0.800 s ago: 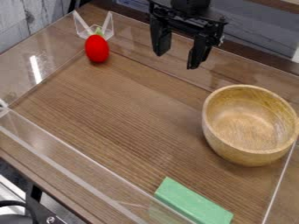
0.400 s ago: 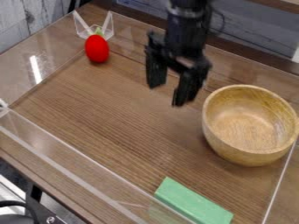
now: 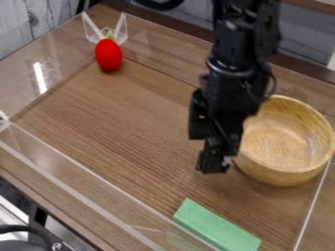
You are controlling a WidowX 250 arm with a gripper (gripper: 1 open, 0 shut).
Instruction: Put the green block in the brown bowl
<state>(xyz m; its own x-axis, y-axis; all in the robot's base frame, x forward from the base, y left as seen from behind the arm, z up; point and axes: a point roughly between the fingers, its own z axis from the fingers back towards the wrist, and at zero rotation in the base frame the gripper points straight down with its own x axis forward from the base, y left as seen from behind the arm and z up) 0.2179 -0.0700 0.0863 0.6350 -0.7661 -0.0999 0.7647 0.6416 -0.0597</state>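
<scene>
The green block is a flat light-green slab lying near the front edge of the wooden table, at the lower right. The brown bowl stands empty at the right. My gripper hangs open above the table just left of the bowl, its dark fingers pointing down toward the front, with nothing between them. It covers the bowl's left rim. The block lies below and slightly right of the fingertips, apart from them.
A small red ball with pale leaf-like tips sits at the back left. Clear plastic walls run along the table's left and front sides.
The arm has swung from the back of the table forward and to the right, coming down beside the bowl's left side. Its fingers stayed open. Block, bowl and ball have not moved.
</scene>
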